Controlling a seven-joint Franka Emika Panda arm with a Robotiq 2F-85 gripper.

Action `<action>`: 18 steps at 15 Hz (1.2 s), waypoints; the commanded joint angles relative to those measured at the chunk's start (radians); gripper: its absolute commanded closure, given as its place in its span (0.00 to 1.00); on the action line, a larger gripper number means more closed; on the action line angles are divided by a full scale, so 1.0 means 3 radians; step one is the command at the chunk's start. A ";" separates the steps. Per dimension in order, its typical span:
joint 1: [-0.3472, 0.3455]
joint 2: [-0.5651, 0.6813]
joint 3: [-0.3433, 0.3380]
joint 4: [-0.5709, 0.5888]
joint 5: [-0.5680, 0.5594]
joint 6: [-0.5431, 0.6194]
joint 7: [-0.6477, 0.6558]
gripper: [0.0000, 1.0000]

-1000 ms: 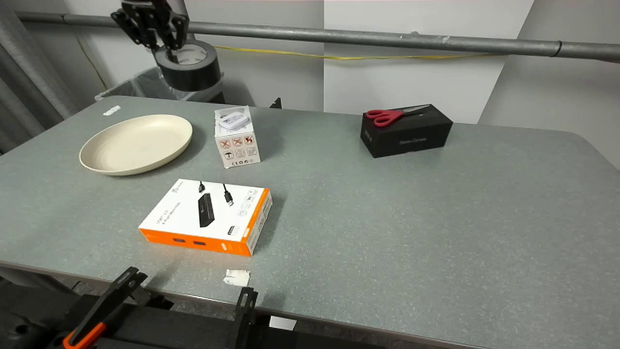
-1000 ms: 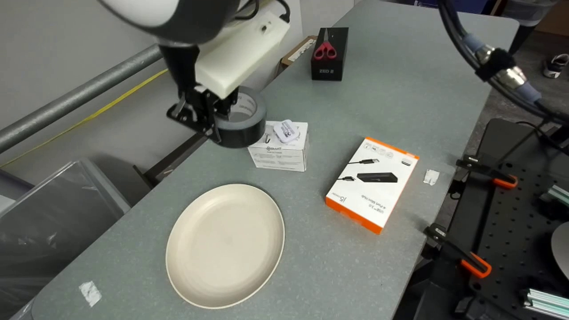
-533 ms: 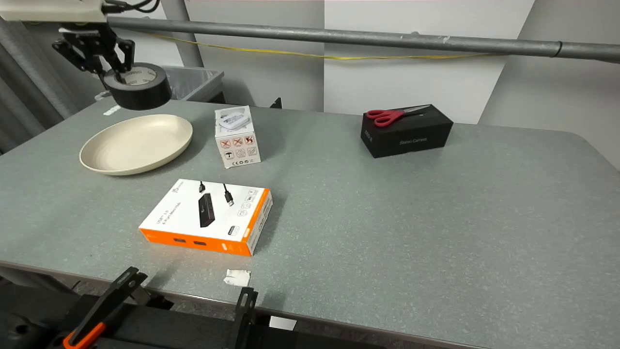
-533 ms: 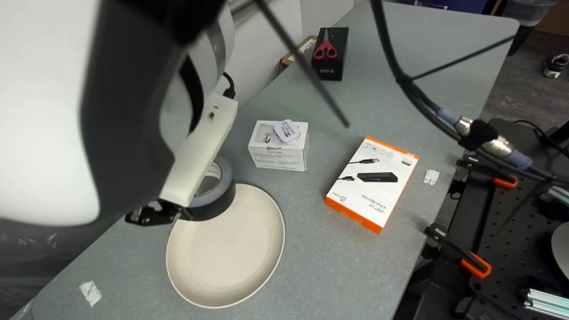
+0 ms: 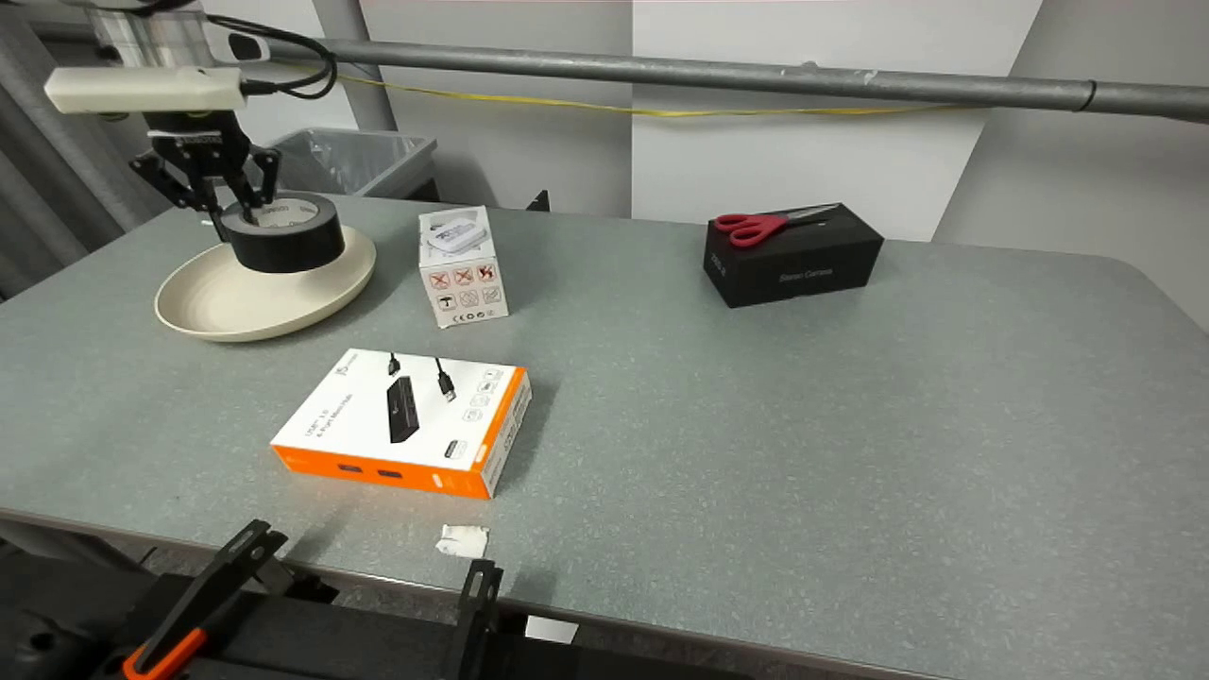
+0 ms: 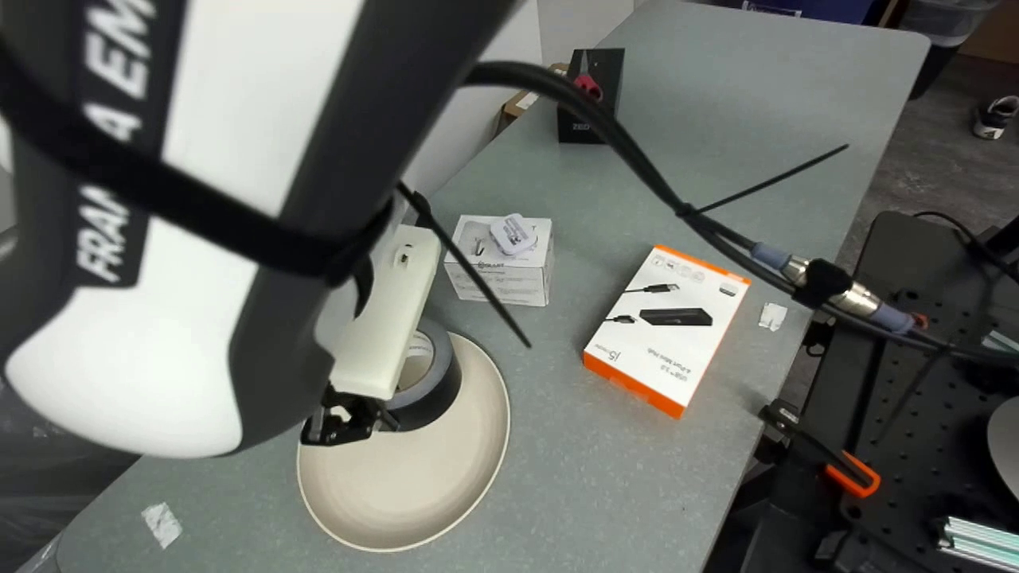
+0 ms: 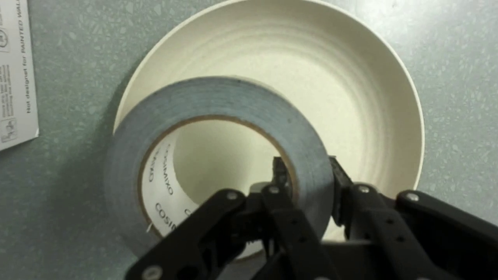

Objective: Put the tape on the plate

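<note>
Black two-fingered gripper [image 7: 309, 174]: pinches ring-shaped black tape [image 5: 286, 247] at wrist-view three o'clock, likely for lowering onto round cream plate [image 6: 418, 477].

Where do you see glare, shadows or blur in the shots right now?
Wrist view: pale glare on the table, top right, with a soft shadow left of the plate; in an exterior view, a soft shadow lies right of the small white box; in an exterior view, the robot arm looks slightly blurred.
</note>
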 commanded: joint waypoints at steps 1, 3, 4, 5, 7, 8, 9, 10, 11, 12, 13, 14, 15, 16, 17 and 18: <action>-0.0036 0.0221 0.0048 0.0302 0.0000 -0.0070 -0.0202 0.93; -0.0037 0.0317 0.0077 0.0399 0.0013 -0.0110 -0.0300 0.93; -0.0042 0.0362 0.0092 0.0444 0.0026 -0.0128 -0.0344 0.93; -0.0051 0.0411 0.0110 0.0490 0.0040 -0.0146 -0.0390 0.93; -0.0059 0.0487 0.0143 0.0564 0.0057 -0.0172 -0.0464 0.93; -0.0057 0.0518 0.0151 0.0594 0.0058 -0.0175 -0.0490 0.93; -0.0053 0.0539 0.0154 0.0618 0.0055 -0.0176 -0.0499 0.93; -0.0045 0.0555 0.0152 0.0635 0.0046 -0.0157 -0.0498 0.93; -0.0041 0.0562 0.0150 0.0645 0.0038 -0.0159 -0.0502 0.48; -0.0040 0.0568 0.0150 0.0659 0.0036 -0.0158 -0.0504 0.47; -0.0041 0.0566 0.0150 0.0669 0.0037 -0.0158 -0.0504 0.40; -0.0042 0.0561 0.0151 0.0678 0.0038 -0.0152 -0.0505 0.33; -0.0046 0.0557 0.0152 0.0690 0.0042 -0.0153 -0.0507 0.27; -0.0048 0.0550 0.0152 0.0700 0.0046 -0.0146 -0.0506 0.18; -0.0056 0.0540 0.0158 0.0701 0.0054 -0.0137 -0.0515 0.11; -0.0058 0.0529 0.0156 0.0704 0.0055 -0.0120 -0.0513 0.02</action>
